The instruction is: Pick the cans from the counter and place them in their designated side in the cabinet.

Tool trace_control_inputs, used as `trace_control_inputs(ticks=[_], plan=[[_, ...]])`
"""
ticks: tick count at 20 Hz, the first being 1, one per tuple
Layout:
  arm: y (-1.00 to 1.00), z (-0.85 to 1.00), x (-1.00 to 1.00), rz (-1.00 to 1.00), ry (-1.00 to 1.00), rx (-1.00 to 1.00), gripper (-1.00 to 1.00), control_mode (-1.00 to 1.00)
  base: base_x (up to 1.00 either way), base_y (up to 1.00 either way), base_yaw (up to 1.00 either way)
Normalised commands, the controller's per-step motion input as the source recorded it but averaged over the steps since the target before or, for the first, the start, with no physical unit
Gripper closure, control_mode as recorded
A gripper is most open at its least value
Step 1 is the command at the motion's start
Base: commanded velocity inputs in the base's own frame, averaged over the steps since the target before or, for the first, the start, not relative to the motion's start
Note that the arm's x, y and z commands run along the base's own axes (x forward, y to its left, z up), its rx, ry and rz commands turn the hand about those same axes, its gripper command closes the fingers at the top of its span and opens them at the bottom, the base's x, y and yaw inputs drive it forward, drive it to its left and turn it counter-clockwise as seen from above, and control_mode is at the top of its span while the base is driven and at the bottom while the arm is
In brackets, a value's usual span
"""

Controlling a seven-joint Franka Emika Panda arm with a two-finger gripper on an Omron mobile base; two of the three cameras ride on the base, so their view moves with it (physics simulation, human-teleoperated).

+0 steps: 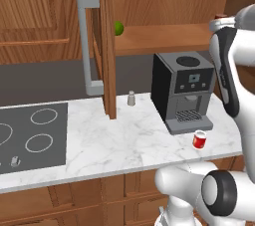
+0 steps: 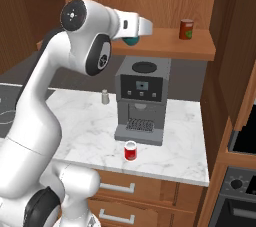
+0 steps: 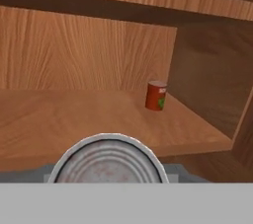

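Right base view: coffee machine (shaker beside) behind red can.

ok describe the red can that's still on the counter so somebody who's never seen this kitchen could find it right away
Find the black coffee machine standing on the white marble counter. Right in front of its drip tray, near the counter's front edge, stands the small bright red can with a silvery top. The darker brownish-red can is up on the cupboard shelf, and the small grey shaker stands left of the machine.
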Motion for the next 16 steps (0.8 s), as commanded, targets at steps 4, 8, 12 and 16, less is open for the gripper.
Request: trace_control_inputs(ticks=[4, 8, 12, 16], plan=[[-0.03, 0.00, 0.11, -0.03, 0.00, 0.07, 1.00, -1.00, 0.00, 0.00, 0.00], [-0.02, -0.01, 0.11, -0.03, 0.00, 0.07, 1.00, -1.00, 0.00, 0.00, 0.00], [-0.01, -0.01, 0.09, -0.02, 0.00, 0.05, 1.00, -1.00, 0.00, 0.00, 0.00], [0.00, -0.03, 0.10, 0.00, 0.00, 0.01, 1.00, -1.00, 0.00, 0.00, 0.00]])
